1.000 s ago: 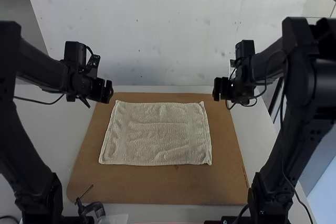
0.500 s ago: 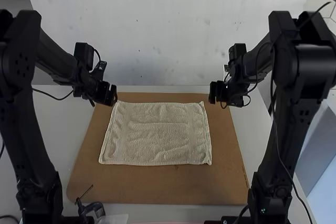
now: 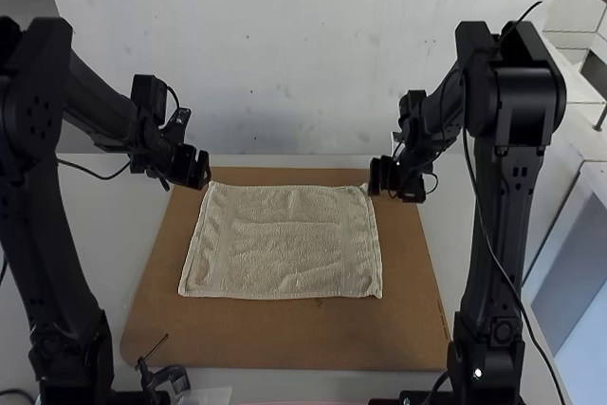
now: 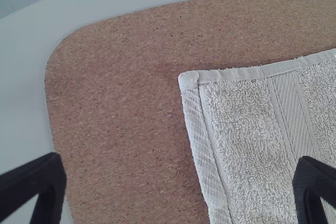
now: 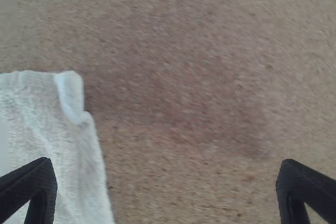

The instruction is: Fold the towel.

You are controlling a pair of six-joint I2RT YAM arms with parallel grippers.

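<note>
Towel (image 3: 282,244): spread, edges inside your board (image 3: 275,334)
Room: widest at 6 o'clock
Left hand (image 3: 199,169): released, towel's 10 o'clock
Right hand (image 3: 377,177): released, towel's 2 o'clock

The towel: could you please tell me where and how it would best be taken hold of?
Probably by its two far corners, coming down from above and slightly outside. The towel lies spread, so its hemmed corners offer the clearest edges; the right one looks slightly raised, the left flatter. Each claw could pinch its nearer corner.
</note>
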